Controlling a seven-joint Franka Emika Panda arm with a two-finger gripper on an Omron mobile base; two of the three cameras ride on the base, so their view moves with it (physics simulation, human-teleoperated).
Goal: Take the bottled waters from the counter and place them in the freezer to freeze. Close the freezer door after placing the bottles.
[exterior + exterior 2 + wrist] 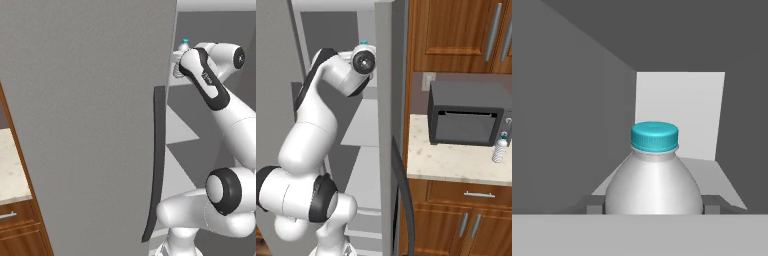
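Bottle [654, 175] gripped inside freezer [572, 125], walls well apart.

Speckled beige surface [456, 162], right of the freezer.
A grey toaster oven [468, 114] and one teal-capped water bottle [500, 147] stand on it.

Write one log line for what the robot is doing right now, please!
gripper: shut on bottle | place: inside open freezer | second bottle: on counter by toaster oven | freezer door: open
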